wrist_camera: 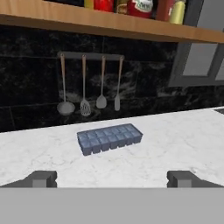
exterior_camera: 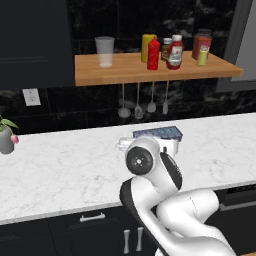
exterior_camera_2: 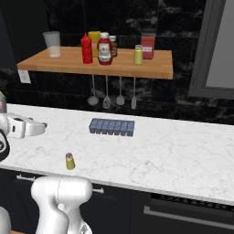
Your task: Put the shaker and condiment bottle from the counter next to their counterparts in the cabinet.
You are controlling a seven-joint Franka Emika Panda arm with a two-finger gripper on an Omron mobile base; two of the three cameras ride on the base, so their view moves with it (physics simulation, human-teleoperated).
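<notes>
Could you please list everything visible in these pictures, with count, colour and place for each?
Small red squeeze condiment bottle: one, plain red, on the shelf beside the ketchup.
Small yellow-green shaker with tan cap: one, on the counter near its front edge.
White marble counter: one, grey-veined, below the shelf.
Light-brown wooden cabinet shelf: one, on the dark wall.
Labelled ketchup bottle: one, red, white cap, shelf middle.
Tall yellow bottle: one, behind the red bottle.
Bigger yellow-green shaker: one, shelf right.
Red container: one, behind that shaker.
Clear glass: one, shelf left.
Blue-grey ice tray: one, mid-counter.
Hanging utensils: four, under the shelf.
Gripper: one, dark fingertips apart, nothing between them.
</notes>
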